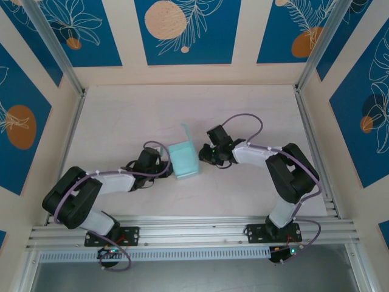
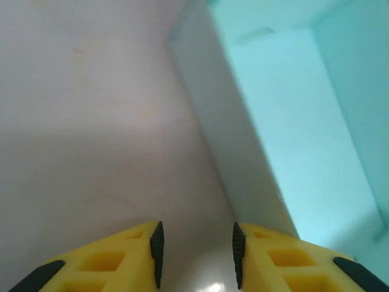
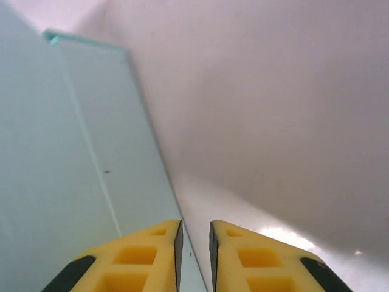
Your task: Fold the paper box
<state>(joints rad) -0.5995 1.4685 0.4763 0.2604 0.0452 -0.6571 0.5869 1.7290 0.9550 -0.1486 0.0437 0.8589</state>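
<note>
paper box: pale mint-blue thin card, raised into a small rectangular open-top shape. It sits mid-table between the two grippers, somewhat nearer the arm bases than the back wall. One flap stands up at its far end, tilted

left wrist view: the box is on the right and the camera looks into it. Inner floor and walls are mint, the outer face of the near wall reads grey-white, creases are sharp. Surface is plain and matte

right wrist view: the box takes the left side as a flat pale panel with one straight fold line down it. There's a brighter mint corner at the top and a tiny dark speck on the card

left gripper is just beside the box's left wall. Fingers are yellow with black pads, jaws apart, bare table between them, nothing gripped

right gripper is at the box's right side with its jaws nearly together, only a narrow slit. The panel's edge runs down toward that slit, and I can't tell if it's pinched
</note>
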